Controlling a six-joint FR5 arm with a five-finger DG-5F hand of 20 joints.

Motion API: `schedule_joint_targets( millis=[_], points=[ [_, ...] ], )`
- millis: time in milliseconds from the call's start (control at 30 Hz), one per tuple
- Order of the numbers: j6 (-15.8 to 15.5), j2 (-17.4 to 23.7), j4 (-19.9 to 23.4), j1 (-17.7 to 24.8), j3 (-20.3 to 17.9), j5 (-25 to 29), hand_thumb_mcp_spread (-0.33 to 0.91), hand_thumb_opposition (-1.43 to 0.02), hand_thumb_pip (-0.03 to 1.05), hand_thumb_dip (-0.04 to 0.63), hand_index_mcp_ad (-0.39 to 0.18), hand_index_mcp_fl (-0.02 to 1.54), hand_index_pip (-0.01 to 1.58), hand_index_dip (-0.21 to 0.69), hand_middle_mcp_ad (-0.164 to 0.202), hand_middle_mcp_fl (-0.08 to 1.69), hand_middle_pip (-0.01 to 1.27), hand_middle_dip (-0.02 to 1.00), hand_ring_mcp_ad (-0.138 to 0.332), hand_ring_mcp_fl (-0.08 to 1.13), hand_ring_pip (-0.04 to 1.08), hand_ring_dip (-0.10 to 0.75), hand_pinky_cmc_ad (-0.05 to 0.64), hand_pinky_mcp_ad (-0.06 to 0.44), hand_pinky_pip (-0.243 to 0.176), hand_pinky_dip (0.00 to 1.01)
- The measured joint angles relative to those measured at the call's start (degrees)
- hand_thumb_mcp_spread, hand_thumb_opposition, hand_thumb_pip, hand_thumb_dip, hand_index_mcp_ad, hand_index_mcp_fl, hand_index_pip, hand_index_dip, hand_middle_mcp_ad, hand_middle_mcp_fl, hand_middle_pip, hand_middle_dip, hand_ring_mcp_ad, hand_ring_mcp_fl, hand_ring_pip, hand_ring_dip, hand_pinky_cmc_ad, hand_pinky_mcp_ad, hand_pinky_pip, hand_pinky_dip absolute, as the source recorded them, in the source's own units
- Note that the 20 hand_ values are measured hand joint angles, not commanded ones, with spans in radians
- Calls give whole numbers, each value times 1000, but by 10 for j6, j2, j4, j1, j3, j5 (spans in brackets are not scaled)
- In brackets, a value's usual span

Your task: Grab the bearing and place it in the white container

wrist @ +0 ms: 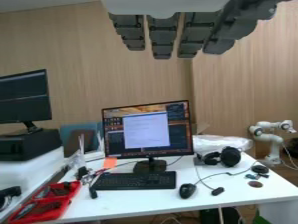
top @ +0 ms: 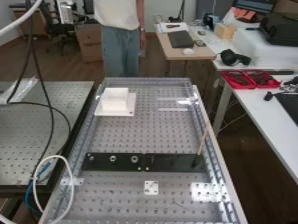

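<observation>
Pointing sideways and holding nothing, the fingers of the hand [wrist: 163,37] are open. The bearing [top: 135,159] sits well apart from them on the black plate [top: 174,161]; I take it to be the rightmost of three small round metal pieces, though I can't be sure. It should be stiff, heavy for its size and perhaps slick, so a thumb-and-finger pinch on opposite sides of its outer rim looks best, lowered from straight above. Such a piece won't crush but could roll or squirt out. Also apart from the hand, farther along the bench [top: 120,132] than the plate, stands the white container [top: 116,105]; whether anything is inside, I can't tell. Beyond the fingertips, red trays [wrist: 65,203] hold dark tools [wrist: 60,189].
</observation>
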Motion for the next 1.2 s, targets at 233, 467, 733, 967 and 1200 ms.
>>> schedule_joint_targets(
  millis=[233,467,733,967,1200],
  points=[
    [-2,6,20,-2,-31,4,162,-188,298,31,24,-10,10,31,59,28,70,31,65,7,38,19,45,66,-10,63],
    [-3,10,33,-2,-56,14,264,-545,323,49,7,9,58,122,59,42,106,150,82,3,77,59,246,227,-44,241],
    [0,16,31,-2,-65,21,265,-635,333,49,7,24,72,155,59,58,124,180,122,3,101,72,351,291,-58,291],
    [-2,19,30,-1,-64,24,265,-656,333,49,7,24,79,155,59,58,126,190,140,3,106,80,379,311,-75,295],
    [-10,21,29,0,-62,30,265,-661,363,47,10,24,79,155,63,54,129,190,138,3,106,80,384,314,-75,297]
  ],
)
